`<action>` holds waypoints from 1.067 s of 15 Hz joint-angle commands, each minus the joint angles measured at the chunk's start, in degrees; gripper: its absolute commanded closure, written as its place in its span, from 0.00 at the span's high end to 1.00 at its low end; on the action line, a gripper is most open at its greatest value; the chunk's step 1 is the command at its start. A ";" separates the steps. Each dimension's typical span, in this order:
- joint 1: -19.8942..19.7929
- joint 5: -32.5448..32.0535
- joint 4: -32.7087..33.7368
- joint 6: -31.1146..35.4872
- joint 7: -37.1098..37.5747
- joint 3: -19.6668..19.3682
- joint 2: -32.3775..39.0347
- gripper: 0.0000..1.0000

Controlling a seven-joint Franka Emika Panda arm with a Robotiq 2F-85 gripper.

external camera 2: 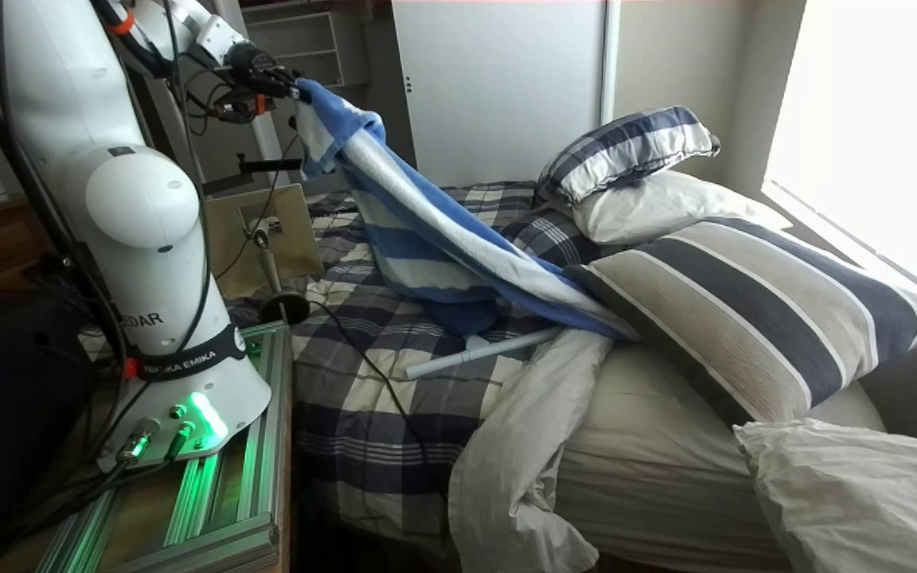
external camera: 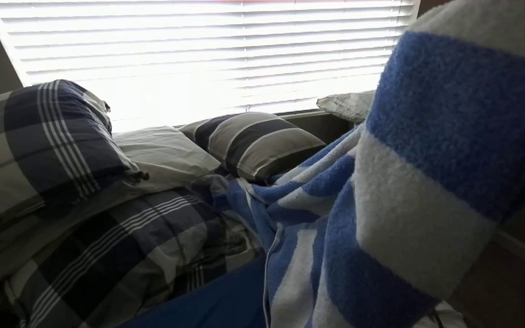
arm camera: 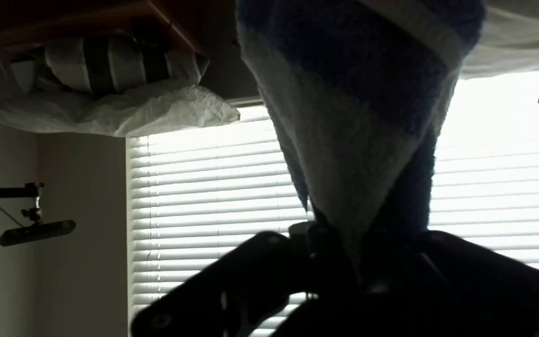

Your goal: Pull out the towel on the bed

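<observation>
The blue-and-white striped towel [external camera 2: 435, 223] is stretched in the air, sloping from my gripper [external camera 2: 298, 91] down to the bed [external camera 2: 371, 446]. Its low end meets the corner of a striped pillow; I cannot tell whether it runs under it. In an exterior view the towel [external camera: 417, 182] is large and close on the right, hiding the arm. That view also shows the bed's plaid bedding [external camera: 130, 255]. In the wrist view my gripper [arm camera: 358, 248] is shut on a bunched end of the towel [arm camera: 344, 117]; the fingertips are dark.
The striped pillow [external camera 2: 777, 310] lies on the bed near the window, with a plaid pillow [external camera 2: 634, 151] on a white pillow [external camera 2: 665, 207] behind it. A pale tube [external camera 2: 478, 354] lies below the towel. A stand [external camera 2: 269, 267] and a cable are close to the arm's base.
</observation>
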 commanded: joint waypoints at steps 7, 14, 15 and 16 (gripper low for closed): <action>1.31 19.44 3.21 2.19 -16.57 -0.62 -14.11 0.02; 0.56 23.98 4.63 2.16 -19.76 -1.11 -20.36 0.02; 0.58 24.16 5.04 2.65 -20.20 -1.16 -21.01 0.02; 0.59 23.86 5.65 2.79 -21.06 -0.79 -21.09 0.02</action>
